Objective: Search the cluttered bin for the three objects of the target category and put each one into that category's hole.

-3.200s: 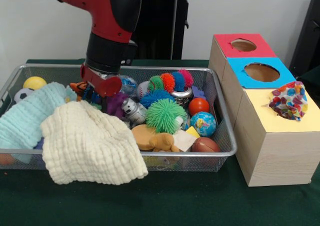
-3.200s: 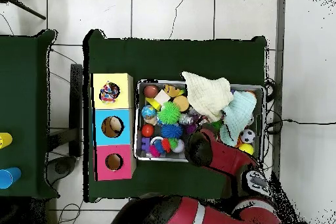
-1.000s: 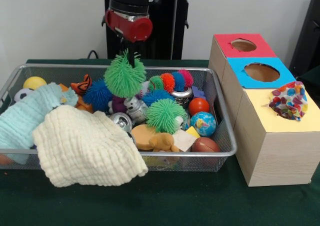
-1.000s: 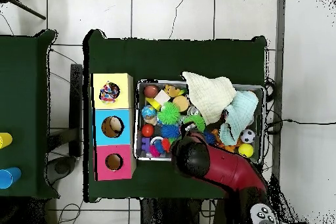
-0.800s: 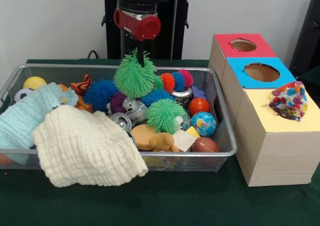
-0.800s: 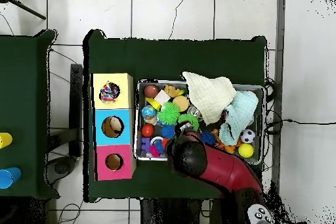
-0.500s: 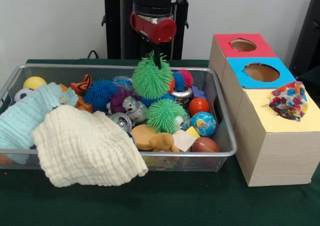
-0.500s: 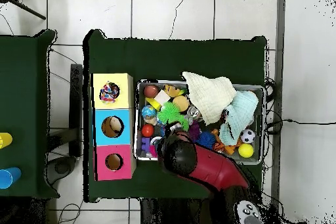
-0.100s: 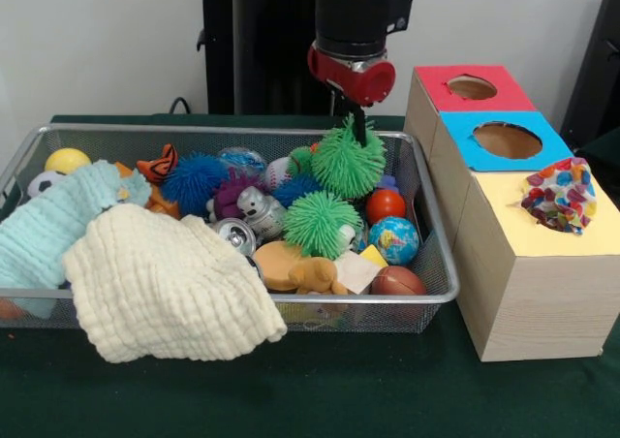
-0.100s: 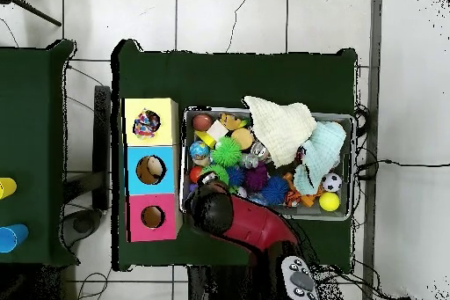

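The gripper (image 9: 356,120) hung over the right end of the wire bin (image 9: 438,264), its jaws clamped on the top tuft of a green spiky ball (image 9: 348,162) dangling just below them, clear of the toys underneath. This looked like the carry step, with the ball being moved to the jaws' right. Next, the ball probably needed releasing. Which spot it is meant for is unclear.

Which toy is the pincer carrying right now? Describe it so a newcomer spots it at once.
Start at the wire bin and go to its end nearest the three boxes. Hanging just under the red pincer is a green spiky ball, lifted above the pile; its twin, the other green spiky ball, lies lower among the toys.
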Motion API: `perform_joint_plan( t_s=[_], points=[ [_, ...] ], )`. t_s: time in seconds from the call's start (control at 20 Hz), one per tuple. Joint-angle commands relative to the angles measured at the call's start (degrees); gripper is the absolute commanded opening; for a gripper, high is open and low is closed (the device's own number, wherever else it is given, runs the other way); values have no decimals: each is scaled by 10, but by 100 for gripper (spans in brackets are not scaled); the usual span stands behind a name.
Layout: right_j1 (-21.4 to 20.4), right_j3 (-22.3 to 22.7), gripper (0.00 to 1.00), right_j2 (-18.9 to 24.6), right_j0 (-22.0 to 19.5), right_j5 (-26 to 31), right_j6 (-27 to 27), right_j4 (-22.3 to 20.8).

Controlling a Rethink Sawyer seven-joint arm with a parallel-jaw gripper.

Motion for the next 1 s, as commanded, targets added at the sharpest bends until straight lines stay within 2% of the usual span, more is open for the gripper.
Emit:
perform_joint_plan(
  t_s=[0.05, 0.25, 0.3, 0.4, 0.6, 0.75, 0.95, 1.0],
  points=[
    [43, 21, 100, -1, 20, -72, 139, 39],
    [46, 1, 100, -39, 48, -57, 123, 41],
    [36, 0, 100, -53, 61, -32, 121, 46],
    [9, 13, 100, -40, 46, -18, 120, 51],
    [-26, -15, 100, -94, 58, 52, 84, 31],
    [-48, -31, 100, -106, 51, 86, 63, 19],
    [-60, -53, 100, -122, 50, 81, 46, 3],
    [-63, -60, 100, -117, 39, 77, 32, -4]
  ],
)
